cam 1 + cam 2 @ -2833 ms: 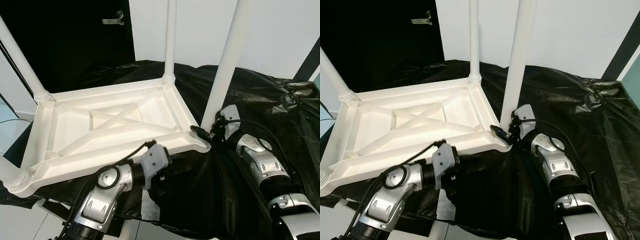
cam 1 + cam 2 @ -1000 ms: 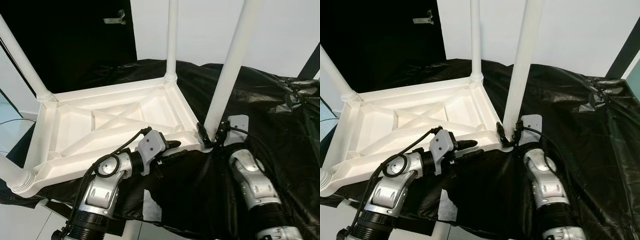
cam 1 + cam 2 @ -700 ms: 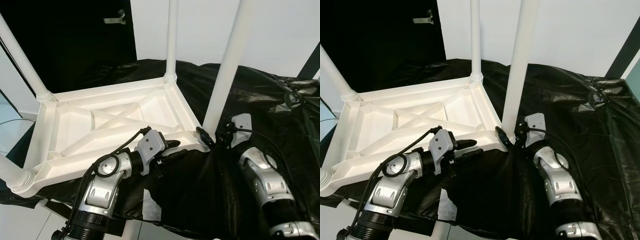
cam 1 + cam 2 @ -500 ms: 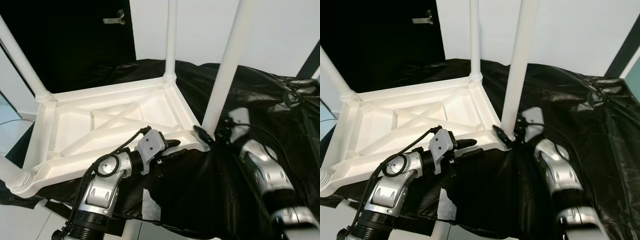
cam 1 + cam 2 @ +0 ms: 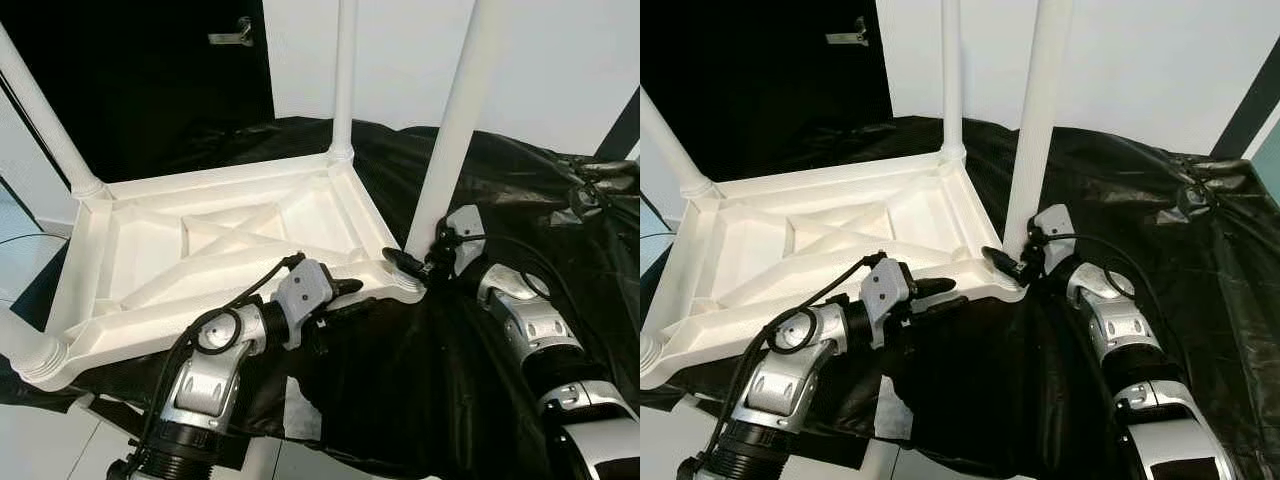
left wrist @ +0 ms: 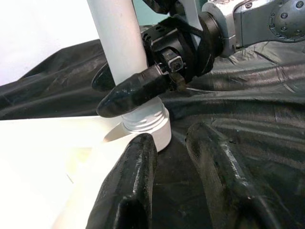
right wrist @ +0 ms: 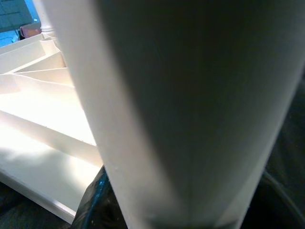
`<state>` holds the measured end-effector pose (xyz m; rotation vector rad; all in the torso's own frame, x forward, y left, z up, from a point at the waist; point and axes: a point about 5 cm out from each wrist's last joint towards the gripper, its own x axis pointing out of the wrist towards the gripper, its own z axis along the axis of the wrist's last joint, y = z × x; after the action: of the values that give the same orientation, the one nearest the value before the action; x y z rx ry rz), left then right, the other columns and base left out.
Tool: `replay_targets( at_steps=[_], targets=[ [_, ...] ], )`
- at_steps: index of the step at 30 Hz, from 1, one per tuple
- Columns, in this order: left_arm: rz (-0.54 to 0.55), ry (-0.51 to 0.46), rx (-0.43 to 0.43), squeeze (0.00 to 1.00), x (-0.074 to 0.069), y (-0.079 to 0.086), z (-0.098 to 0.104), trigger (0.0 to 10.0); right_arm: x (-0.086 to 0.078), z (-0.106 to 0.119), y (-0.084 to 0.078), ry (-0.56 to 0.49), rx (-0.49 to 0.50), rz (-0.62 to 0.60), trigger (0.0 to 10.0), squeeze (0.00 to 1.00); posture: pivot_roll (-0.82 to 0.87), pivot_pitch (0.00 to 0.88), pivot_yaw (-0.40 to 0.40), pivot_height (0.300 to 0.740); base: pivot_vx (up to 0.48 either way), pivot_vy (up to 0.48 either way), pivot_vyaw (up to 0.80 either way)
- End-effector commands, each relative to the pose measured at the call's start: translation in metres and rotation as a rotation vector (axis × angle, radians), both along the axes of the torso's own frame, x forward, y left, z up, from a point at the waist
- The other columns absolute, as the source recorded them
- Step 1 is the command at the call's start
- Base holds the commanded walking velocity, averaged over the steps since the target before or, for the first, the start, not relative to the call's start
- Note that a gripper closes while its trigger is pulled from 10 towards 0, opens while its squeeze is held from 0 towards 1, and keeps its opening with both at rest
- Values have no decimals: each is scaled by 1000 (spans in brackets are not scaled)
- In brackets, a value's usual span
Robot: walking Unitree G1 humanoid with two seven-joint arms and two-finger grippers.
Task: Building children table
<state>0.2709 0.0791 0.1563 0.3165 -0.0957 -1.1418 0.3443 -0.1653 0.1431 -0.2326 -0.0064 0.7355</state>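
- Since half a second ago the right gripper [image 5: 405, 265] has settled clamped around the base of the near-right leg [image 5: 453, 140]; the upturned white table [image 5: 200, 255] lies unmoved on the black sheet [image 5: 500, 190].
- The left gripper [image 5: 348, 297], fingers [image 6: 131, 181] parted and empty, sits at the table's near rim, left of that leg.

Head views look down; wrist views share the table leg [image 6: 125, 57] close up.
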Motion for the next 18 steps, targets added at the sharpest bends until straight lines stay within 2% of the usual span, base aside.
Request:
replay_targets(
  at_steps=[1,3,4,5,10,12,13,15,16,18],
  targets=[
    [156,-35,-35,0,5,4,2,10000,-2,-7,-2,21,-27,5,0,0,23,0,-45,740,0,0,0],
    [156,-35,-35,0,5,4,2,10000,-2,-7,-2,21,-27,5,0,0,23,0,-45,740,0,0,0],
    [151,-31,-35,0,4,2,1,10000,-3,-10,-5,24,-10,-69,10000,0,15,0,-42,740,0,0,0],
    [148,-30,-36,0,4,2,1,10000,-4,-12,-6,17,-18,-116,10000,0,11,0,-39,740,0,0,0],
    [138,-30,-34,0,4,1,0,10000,-5,-14,-5,-2,-17,-174,10000,0,10,0,-39,740,0,0,0],
    [130,-29,-35,0,4,-1,1,10000,-7,-16,-2,-17,4,-248,10000,0,2,0,-34,740,0,0,0],
    [130,-29,-35,0,4,-1,1,10000,-7,-16,-2,-17,4,-248,10000,0,2,0,-34,740,0,0,0],
    [122,-30,-36,0,4,-2,1,10000,-9,-22,4,-11,42,-403,10000,0,-1,0,-32,740,0,0,0],
    [122,-30,-36,0,4,-2,1,10000,-9,-22,4,-11,42,-403,10000,0,-1,0,-32,740,0,0,0],
    [117,-31,-37,0,3,-2,1,10000,-13,-26,10,-17,60,-512,10000,0,0,0,-33,740,0,0,0]
  ],
)
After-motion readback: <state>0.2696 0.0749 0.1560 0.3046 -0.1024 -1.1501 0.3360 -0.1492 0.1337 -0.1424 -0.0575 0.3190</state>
